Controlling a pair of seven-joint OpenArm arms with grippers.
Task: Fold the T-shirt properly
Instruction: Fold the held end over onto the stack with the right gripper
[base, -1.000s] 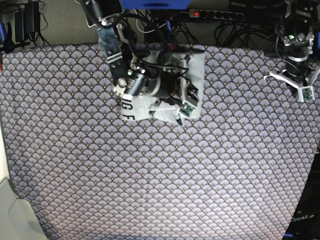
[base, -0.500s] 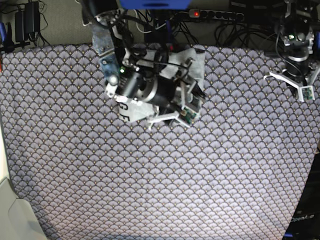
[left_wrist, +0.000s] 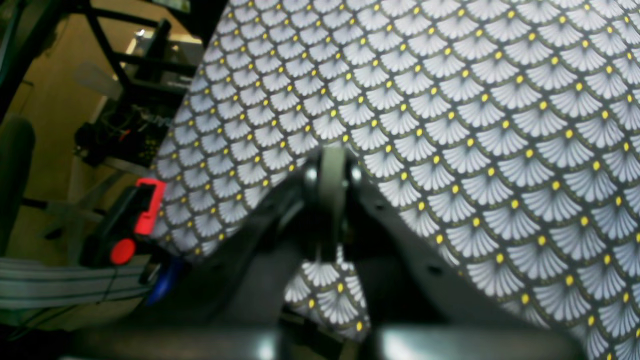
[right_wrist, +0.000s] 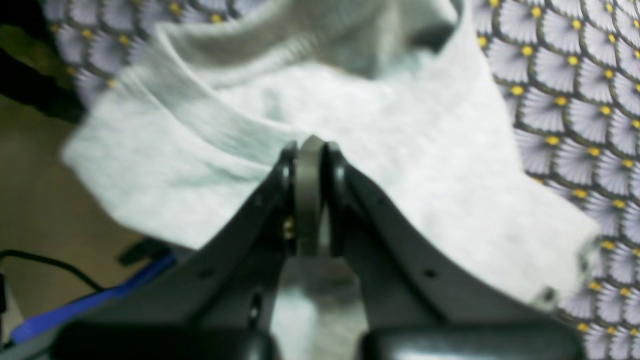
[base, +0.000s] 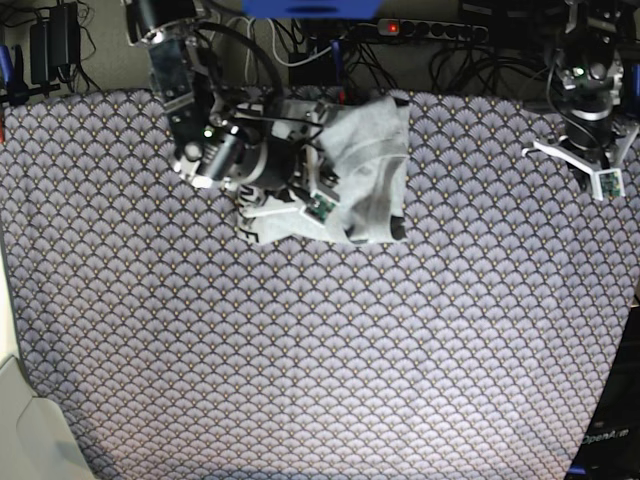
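Base view showed the T-shirt (base: 370, 175) folded small at the upper middle of the frame, on the cloth (base: 320, 350). Right gripper (base: 318, 205) hung over its left part, jaws together on nothing. Left gripper (base: 590, 170), upper right, was likewise closed and empty. Folding looked nearly done; next probably calls for smoothing the bundle or withdrawing.

T-shirt (base: 365, 170): we find it bunched on the tablecloth (base: 320, 350), near the far edge, at the centre in the base view.
Right gripper (base: 318, 190): over the T-shirt's left part in the base view; cloth lies beyond its tips in the wrist view.
Left gripper (base: 590, 165): far right corner, well apart from the T-shirt, above the tablecloth.
Power strip (base: 420, 30): behind the table's far edge.
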